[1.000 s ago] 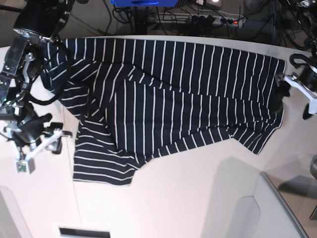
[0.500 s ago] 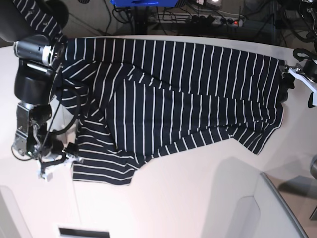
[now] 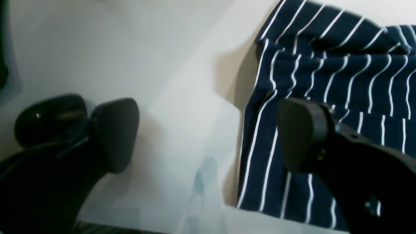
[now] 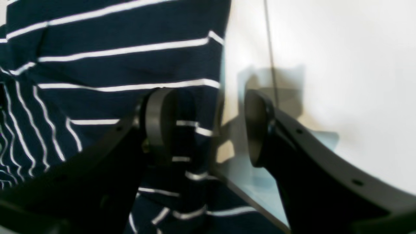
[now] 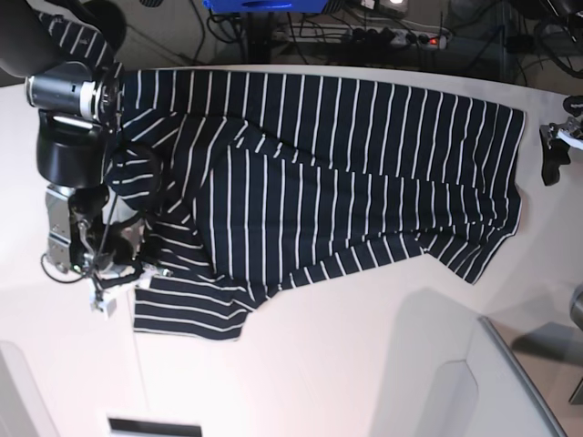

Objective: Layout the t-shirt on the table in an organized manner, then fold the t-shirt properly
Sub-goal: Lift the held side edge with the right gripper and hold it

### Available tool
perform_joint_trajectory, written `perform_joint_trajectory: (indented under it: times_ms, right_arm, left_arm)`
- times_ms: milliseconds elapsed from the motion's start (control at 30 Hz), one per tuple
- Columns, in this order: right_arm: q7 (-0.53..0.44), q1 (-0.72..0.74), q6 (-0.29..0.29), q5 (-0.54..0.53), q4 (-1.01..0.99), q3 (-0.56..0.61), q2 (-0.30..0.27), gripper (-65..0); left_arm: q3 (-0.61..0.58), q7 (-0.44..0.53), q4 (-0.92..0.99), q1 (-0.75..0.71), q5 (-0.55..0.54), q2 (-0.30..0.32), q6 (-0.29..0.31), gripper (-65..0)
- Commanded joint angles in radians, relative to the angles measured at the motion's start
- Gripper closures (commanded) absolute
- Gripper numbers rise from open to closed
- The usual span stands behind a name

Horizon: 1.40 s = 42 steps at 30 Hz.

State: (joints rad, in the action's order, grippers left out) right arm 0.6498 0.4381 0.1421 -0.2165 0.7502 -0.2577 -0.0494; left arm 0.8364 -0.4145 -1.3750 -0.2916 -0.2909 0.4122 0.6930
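- T-shirt [image 5: 310, 182] spread along far edge of table [image 5: 346, 364], still rumpled.
- Right pincer [image 4: 204, 130] spread, straddling shirt's edge at near-left part; best closed low on one layer only.
- Left pincer [image 3: 208, 136] spread wide, empty, beside shirt's right edge.

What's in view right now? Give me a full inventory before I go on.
t-shirt: one, dark navy with thin white stripes, spread rumpled across the far half of the table, one part lying toward the near left.
table: one, white, under everything.
cables: several, dark, on the floor beyond the far edge.
power strip: one, pale, among the cables.
blue object: one, top edge of the base view, cut off.
right gripper: one, black, open, straddling the shirt's edge.
left gripper: one, black, open, one finger over the shirt's edge, the other over bare table.
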Motion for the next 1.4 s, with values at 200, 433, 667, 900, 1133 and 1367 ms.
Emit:
perform_joint_trajectory:
  times_ms: [200,433,667,900,1133,1367]
  right_arm:
    - [-0.034,0.028,0.006,-0.007,0.012,0.001,-0.005,-30.9]
    - [-0.034,0.026,0.006,-0.007,0.012,0.001,-0.005,-30.8]
    - [-0.032,0.026,0.006,-0.007,0.012,0.001,-0.005,-30.8]
    - [-0.032,0.026,0.006,-0.007,0.012,0.001,-0.005,-30.8]
    - [-0.032,0.026,0.006,-0.007,0.012,0.001,-0.005,-30.6]
    - [-0.032,0.026,0.006,-0.007,0.013,0.001,-0.005,-30.6]
  left_arm:
    - [0.008,0.024,-0.014,0.004,-0.018,0.026,0.005,-65.0]
    - [0.01,0.024,-0.017,0.002,-0.018,0.038,0.005,-65.0]
    - [0.01,0.026,-0.01,-0.004,-0.018,0.038,0.005,-65.0]
    - [0.01,0.026,-0.01,-0.004,-0.018,0.038,0.005,-65.0]
    - [0.01,0.026,-0.01,-0.004,-0.018,0.038,0.005,-65.0]
    - [0.01,0.026,-0.01,-0.004,-0.018,0.038,0.005,-65.0]
